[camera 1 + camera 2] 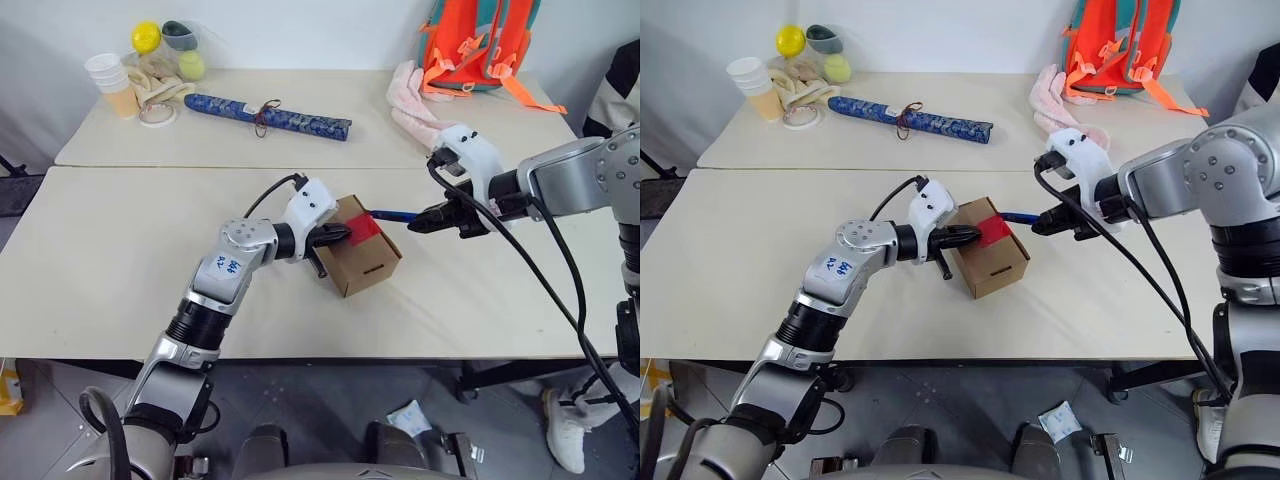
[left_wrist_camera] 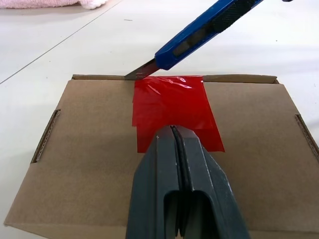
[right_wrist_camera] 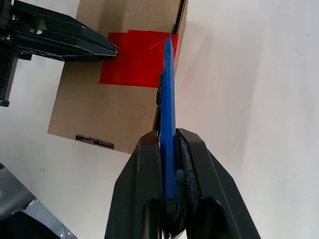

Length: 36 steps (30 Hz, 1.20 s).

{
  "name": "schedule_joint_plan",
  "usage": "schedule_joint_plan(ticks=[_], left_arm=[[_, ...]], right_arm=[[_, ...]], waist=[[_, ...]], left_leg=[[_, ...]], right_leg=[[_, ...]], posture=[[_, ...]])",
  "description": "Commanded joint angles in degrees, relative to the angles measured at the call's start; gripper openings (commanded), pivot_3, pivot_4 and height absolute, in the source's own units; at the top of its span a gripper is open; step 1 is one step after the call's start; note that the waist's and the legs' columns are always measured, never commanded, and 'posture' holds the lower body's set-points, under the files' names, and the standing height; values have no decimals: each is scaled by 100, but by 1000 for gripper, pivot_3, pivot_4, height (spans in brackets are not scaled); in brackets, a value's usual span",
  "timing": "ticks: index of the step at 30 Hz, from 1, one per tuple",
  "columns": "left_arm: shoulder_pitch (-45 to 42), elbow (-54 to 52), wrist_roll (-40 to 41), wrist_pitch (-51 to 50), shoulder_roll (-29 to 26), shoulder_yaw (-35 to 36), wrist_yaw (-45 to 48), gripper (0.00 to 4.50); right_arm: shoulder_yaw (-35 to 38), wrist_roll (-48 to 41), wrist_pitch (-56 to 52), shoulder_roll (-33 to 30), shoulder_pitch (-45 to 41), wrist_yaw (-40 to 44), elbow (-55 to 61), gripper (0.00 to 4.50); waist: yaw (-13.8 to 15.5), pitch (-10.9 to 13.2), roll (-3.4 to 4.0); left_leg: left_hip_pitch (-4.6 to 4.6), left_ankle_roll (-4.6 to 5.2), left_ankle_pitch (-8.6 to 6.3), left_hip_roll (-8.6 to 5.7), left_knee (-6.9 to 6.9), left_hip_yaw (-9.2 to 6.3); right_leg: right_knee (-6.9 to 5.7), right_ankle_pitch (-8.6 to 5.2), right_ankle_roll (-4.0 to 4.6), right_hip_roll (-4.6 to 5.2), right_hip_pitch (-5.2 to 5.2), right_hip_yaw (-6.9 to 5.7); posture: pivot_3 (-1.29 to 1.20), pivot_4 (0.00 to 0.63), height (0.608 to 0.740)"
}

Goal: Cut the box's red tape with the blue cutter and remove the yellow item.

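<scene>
Box (image 1: 358, 258) near middle of front worktop (image 1: 120, 270), lid up, slotted end flap toward near edge. Tape (image 2: 173, 112) across lid at right edge. Left gripper (image 2: 173, 130) with fingers closed together, empty, tips pressed on tape's left part, pinning lid. Right gripper (image 3: 169, 144) clamped on cutter (image 3: 168, 94), handle between fingers, blade tip touching tape's right edge at lid seam. Box shut. Patterned blue roll (image 1: 268, 114), cups (image 1: 113, 82), orange backpack (image 1: 480, 40) on rear worktop.
</scene>
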<state>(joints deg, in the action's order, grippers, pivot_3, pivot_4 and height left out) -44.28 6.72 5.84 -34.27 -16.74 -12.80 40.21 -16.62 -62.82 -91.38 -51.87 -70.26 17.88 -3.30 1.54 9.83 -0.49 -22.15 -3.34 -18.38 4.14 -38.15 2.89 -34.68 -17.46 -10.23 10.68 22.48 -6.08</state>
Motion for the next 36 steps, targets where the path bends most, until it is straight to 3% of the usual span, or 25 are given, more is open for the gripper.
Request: schedule_joint_plan(ticks=[1,15,27,36], left_arm=[[362,368,-145,-292,11,-320,7,0],[406,374,-210,-273,46,-421,-23,0],[467,369,-198,-317,96,-377,-149,0],[494,323,-184,-355,68,-335,-176,0]], right_arm=[[-313,-476,-112,-161,-298,190,-268,145],[-890,-1205,-112,270,-958,-475,-1560,145],[-1725,-2809,-112,37,-1268,-1115,-2046,145],[-2194,-3387,-112,-301,-1419,-1343,-2010,145]], waist=[[1,0,0],[-9,-5,0],[-11,-13,-3],[-6,-13,-3]], left_leg=[[0,0,0,0,0,0],[1,0,0,0,-2,0],[1,0,0,1,-1,0],[-1,1,-1,1,0,1]], right_leg=[[1,0,0,0,0,0],[0,0,0,0,-1,0],[2,0,0,0,0,0],[7,0,0,0,0,-1]], posture=[[0,150,740],[0,150,740],[0,150,740],[0,150,740]])
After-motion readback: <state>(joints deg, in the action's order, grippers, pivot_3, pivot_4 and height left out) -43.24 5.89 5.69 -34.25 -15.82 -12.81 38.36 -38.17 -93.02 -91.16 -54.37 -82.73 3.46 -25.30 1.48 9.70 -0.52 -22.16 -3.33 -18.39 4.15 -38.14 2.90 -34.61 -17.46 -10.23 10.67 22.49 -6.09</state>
